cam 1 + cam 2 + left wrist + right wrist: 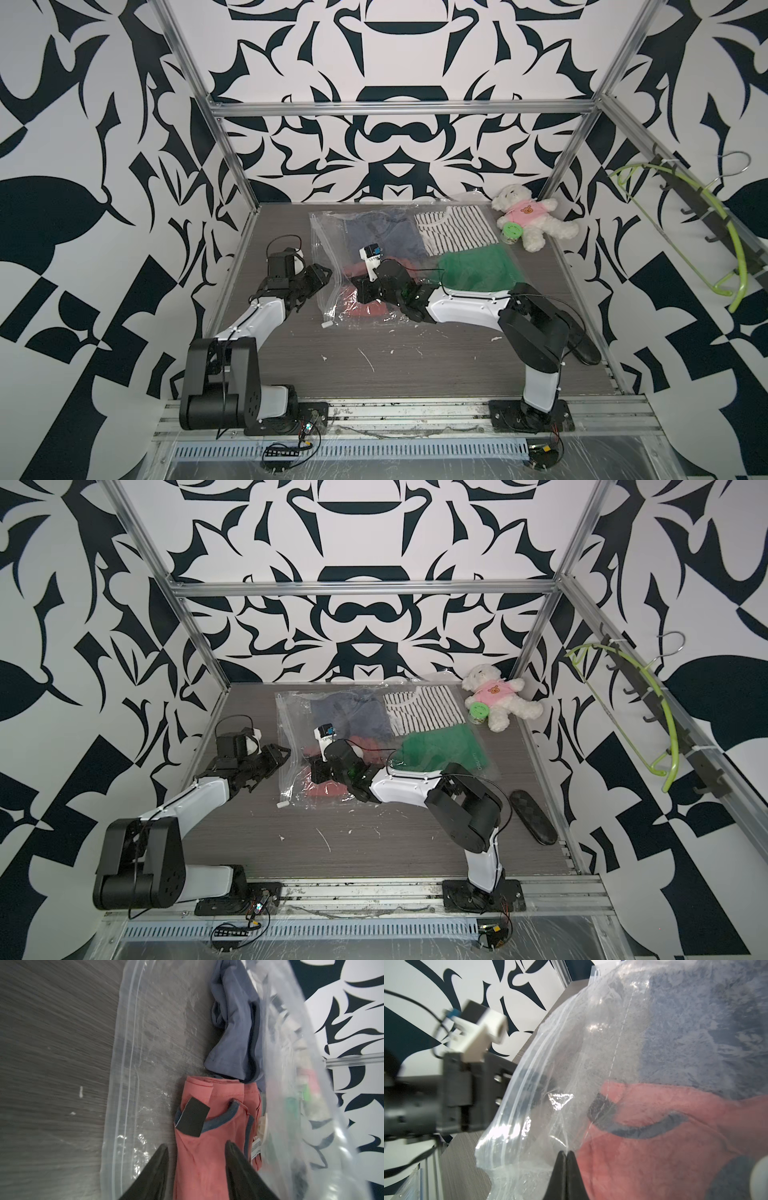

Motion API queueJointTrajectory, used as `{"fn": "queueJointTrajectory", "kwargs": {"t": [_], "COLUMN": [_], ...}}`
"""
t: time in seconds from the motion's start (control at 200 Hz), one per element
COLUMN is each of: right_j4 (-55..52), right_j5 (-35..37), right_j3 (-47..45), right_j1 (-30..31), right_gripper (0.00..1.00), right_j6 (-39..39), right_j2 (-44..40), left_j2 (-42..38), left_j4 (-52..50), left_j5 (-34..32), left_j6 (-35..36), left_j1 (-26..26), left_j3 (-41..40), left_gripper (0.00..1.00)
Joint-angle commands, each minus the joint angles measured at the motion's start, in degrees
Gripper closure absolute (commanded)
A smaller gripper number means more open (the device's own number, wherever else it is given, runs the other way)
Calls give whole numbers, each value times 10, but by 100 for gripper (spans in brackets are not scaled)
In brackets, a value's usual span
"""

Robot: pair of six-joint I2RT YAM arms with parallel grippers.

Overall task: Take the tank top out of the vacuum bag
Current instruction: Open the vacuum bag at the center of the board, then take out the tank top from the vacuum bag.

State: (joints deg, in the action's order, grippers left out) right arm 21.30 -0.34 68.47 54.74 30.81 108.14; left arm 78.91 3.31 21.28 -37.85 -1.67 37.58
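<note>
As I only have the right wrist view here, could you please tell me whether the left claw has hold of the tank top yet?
Observer: Not yet; the left claw is open, still short of the tank top.
Operator: Is plastic between them?
Observer: No, the left wrist view shows bare fabric, with the vacuum bag upper layer lifted aside.
Operator: Where is the slider clip?
Observer: The slider clip sits at the near end of the zip strip.

Even light, glare on vacuum bag (591,1076) (wrist views blurred)
</note>
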Motion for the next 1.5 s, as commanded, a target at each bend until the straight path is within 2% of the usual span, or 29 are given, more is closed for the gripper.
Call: {"fn": "queueJointTrajectory", "kwargs": {"t": [0.0, 0.445, 0.87, 1.265, 1.495], "right_j4": [37, 31, 52, 53, 53], "right_j5": [10, 16, 10, 10, 9], "right_j3": [0, -18, -35, -34, -35], "right_j1": [1, 0, 0, 0, 0], "right_gripper": [100, 100, 100, 100, 100], "right_j6": [-12, -41, -27, -22, -18], "right_j2": [-33, -48, -46, -43, -40], "left_j2": [25, 54, 86, 108, 118], "left_j4": [34, 41, 61, 85, 100], "left_j5": [37, -6, -12, -15, -15], "left_j6": [12, 9, -1, -6, -6], "left_j1": [-11, -77, -99, -111, -120], "left_j3": [9, 1, 10, 12, 9], "left_gripper": [51, 46, 46, 57, 71]}}
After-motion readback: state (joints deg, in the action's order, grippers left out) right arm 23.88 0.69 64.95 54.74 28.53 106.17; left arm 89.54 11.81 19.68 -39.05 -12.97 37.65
